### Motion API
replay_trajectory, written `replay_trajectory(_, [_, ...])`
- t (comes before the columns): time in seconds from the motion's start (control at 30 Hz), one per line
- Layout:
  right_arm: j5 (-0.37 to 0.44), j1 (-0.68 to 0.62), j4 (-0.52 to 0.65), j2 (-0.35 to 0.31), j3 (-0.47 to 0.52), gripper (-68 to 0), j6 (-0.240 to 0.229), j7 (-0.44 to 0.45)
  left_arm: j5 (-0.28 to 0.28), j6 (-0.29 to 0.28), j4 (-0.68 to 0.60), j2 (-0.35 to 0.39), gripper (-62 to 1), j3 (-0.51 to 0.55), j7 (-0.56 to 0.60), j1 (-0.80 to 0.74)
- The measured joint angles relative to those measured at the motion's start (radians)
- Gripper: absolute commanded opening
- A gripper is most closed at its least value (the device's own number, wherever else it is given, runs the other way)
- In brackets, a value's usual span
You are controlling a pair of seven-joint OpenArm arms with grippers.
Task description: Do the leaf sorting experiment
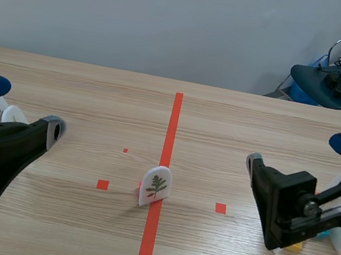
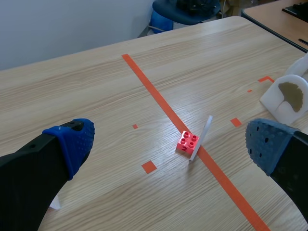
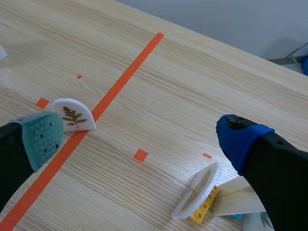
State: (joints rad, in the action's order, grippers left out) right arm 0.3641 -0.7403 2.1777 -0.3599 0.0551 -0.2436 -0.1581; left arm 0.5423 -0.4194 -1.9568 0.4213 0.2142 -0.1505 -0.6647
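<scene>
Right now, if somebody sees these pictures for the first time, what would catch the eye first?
A white leaf card stands upright against a red brick, on the centre tape line. The left gripper and right gripper, both open, flank it without touching.

The table is lit brightly and evenly by soft, diffuse light from above. Only faint, short shadows are cast beneath the fingers of the left gripper and beside the leaf card ahead of them.
</scene>
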Motion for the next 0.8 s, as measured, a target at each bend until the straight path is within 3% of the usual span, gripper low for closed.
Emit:
replay_trajectory(0.17, [0.0,0.0,0.0,0.0,0.0,0.4,0.0,0.0,-0.114,0.0,0.008,0.0,1.4,-0.074,-0.001,0.011])
replay_trajectory(0.33, [0.0,0.0,0.0,0.002,0.0,0.4,0.0,0.0,-0.156,-0.001,0.104,0.0,1.4,-0.185,0.012,0.103])
replay_trajectory(0.6, [0.0,0.0,0.0,0.003,0.0,0.4,0.0,0.0,-0.324,-0.001,0.41,-0.004,1.4,-0.381,0.127,0.315])
replay_trajectory(0.8, [0.0,0.0,0.0,0.002,0.0,0.4,0.0,0.0,-0.43,-0.001,0.67,-0.059,1.4,-0.524,0.258,0.47])
